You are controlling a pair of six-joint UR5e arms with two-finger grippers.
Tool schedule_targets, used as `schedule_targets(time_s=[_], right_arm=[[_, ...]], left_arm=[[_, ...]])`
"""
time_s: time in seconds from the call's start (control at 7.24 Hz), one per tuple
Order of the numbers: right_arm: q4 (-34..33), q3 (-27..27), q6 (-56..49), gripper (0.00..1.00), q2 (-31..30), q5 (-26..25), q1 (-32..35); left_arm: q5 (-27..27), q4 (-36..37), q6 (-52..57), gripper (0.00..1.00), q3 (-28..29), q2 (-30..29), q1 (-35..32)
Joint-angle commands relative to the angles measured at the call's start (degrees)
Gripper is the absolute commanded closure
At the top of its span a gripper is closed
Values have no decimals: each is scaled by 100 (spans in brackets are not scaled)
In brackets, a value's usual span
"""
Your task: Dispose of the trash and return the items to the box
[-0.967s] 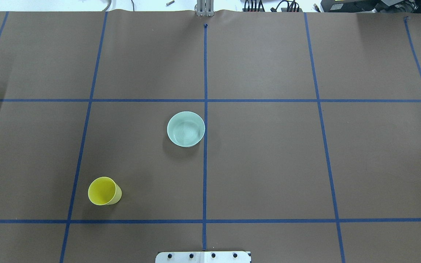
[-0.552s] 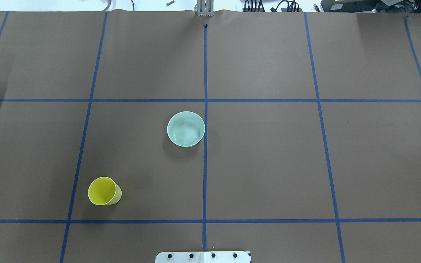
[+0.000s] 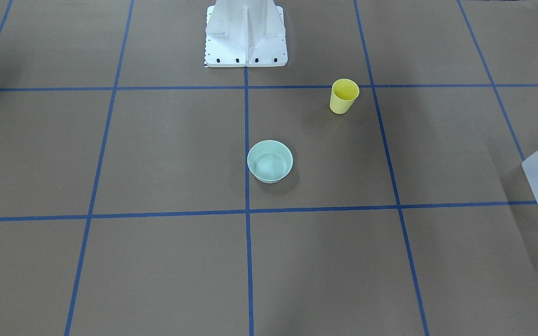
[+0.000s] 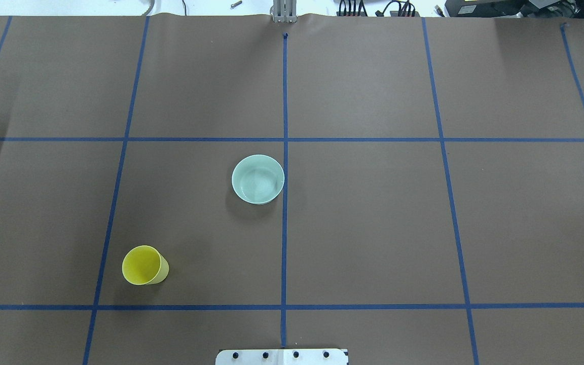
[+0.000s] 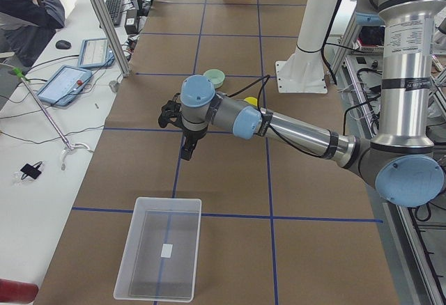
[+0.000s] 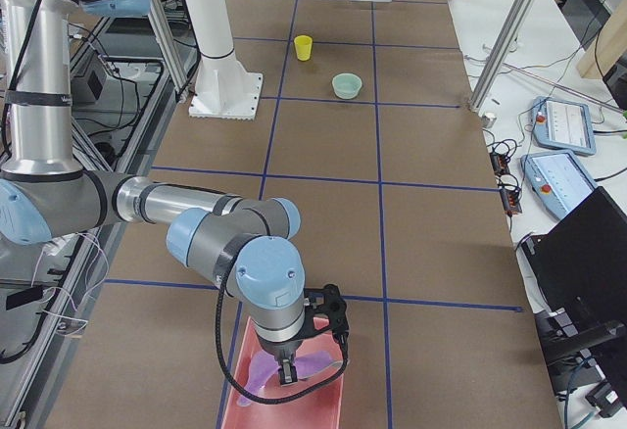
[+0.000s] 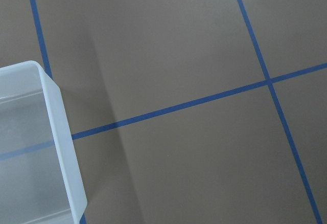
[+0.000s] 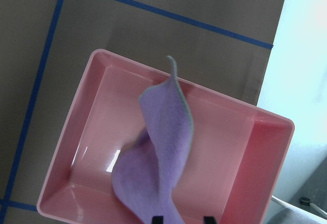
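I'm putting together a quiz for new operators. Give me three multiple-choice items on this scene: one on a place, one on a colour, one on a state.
1. Where does the yellow cup stand?
A) on the robot's left half of the table
B) on its right half
C) on the robot's base plate

2. What colour is the tray under the right gripper?
A) blue
B) pink
C) green

3. How does the mint bowl sit?
A) upside down
B) on its side
C) upright, mouth up

Answers:
1 A: in the overhead view the cup is left of the centre tape line.
2 B: the right wrist view looks straight into a pink tray.
3 C: both table views show the bowl's open inside from above.
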Motion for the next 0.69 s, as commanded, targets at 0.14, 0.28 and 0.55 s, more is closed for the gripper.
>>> schedule_targets(time_s=[0.14, 0.28, 0.55], right_arm=[[-18, 65, 274, 0, 95, 69, -223], [-1, 64, 538, 0, 87, 270, -294], [17, 73, 785, 0, 87, 693, -557]], left_arm=[[403, 62, -2713, 1, -491, -510, 1206], [1321, 97, -4214, 1, -843, -807, 2303], [1960, 490, -6207, 1, -1214, -1623, 3846]])
